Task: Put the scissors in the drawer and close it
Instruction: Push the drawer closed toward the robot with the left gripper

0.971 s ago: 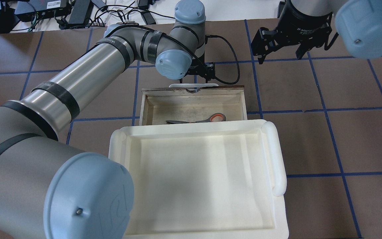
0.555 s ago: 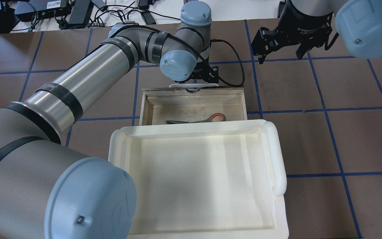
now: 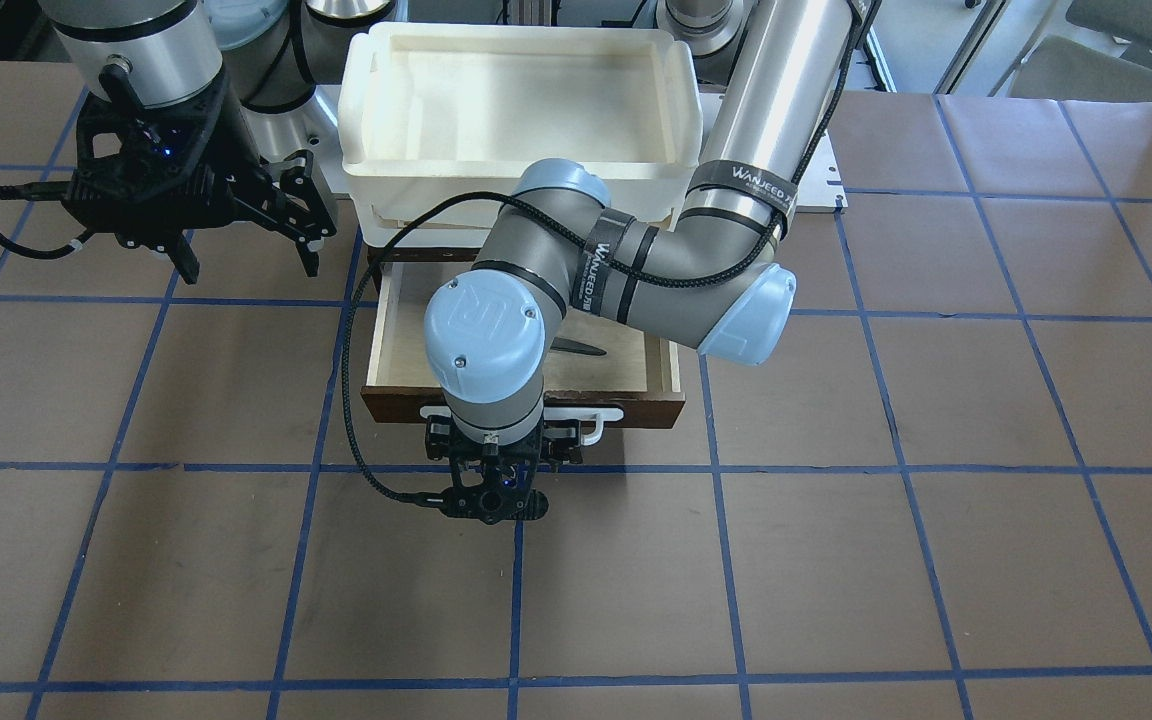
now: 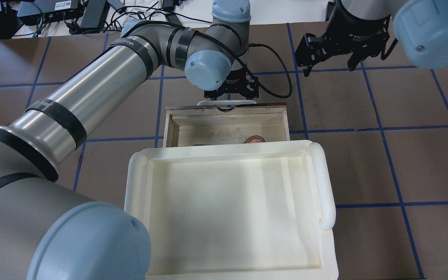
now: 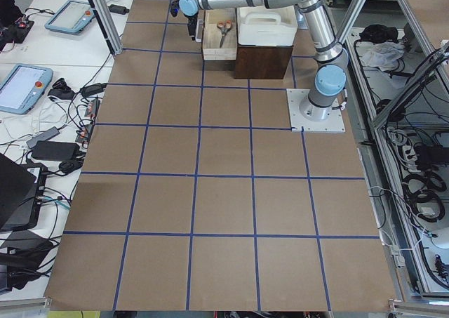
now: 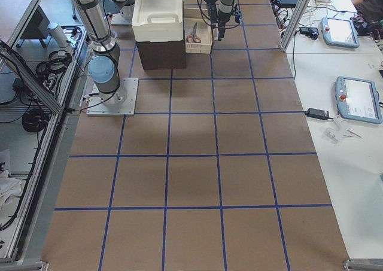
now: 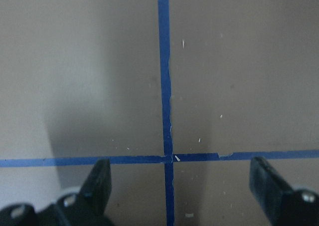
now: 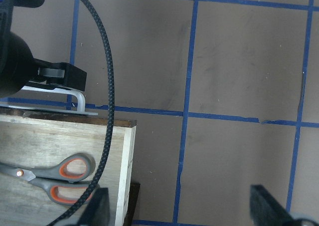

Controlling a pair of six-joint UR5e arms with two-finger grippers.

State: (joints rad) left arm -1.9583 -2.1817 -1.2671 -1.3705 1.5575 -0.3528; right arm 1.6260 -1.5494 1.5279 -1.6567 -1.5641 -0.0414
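Scissors lay in the open drawer; the spread left gripper might slip off the handle while pushing.

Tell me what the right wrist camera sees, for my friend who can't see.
Scissors lie in an open wooden drawer at the lower left, with a black cable crossing in front. The black left gripper is by the drawer handle at the upper left, the rest is brown table with blue lines, and the open right tool peeks in at the bottom edge.
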